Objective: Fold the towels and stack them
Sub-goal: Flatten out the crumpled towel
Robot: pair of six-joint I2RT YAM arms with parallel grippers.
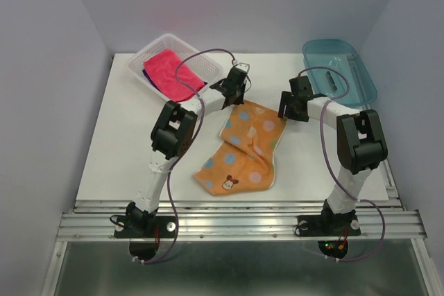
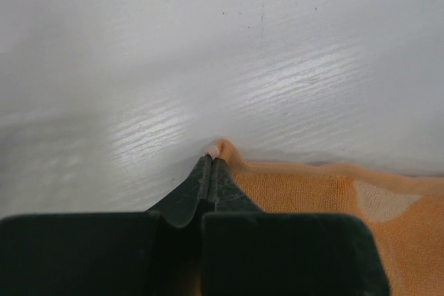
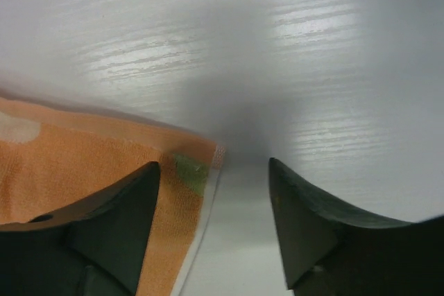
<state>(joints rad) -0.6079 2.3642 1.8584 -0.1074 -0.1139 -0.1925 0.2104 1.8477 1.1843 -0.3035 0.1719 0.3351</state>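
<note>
orange towel [image 1: 243,152] sits mid-tabletop [image 1: 118,150], between the 2 arms. It is spread out but rumpled, with 1 raised fold running front to back through the middle. Pastel spots face up and the cartoon print is near the front edge. The near half lies skewed toward the left arm's base.

left fingers [image 2: 198,192]: fully closed, pinching the towel's far-left corner. The wrist view shows the corner drawn into a small peak, with a nub of hem poking past the tips. The rest of that edge lies flat on the tabletop to the right.

right fingers [image 3: 118,213]: wide apart at the towel's far-right corner, holding nothing. 1 finger is over the cloth and the other over bare tabletop. The corner's pale hem and a green spot lie in the gap between them. Can't tell if the tips touch the surface.

pink-red towel [image 1: 173,73]: loosely piled in the white basket [image 1: 148,50] at the far-left corner of the tabletop, with 1 edge draped over the basket's near rim.

dark purple towel [image 1: 147,74]: same basket, under the pink-red one. Only a sliver shows at the left side.

teal tray [image 1: 347,74]: far-right corner, just behind the right arm's wrist and well apart from the orange towel.
</note>
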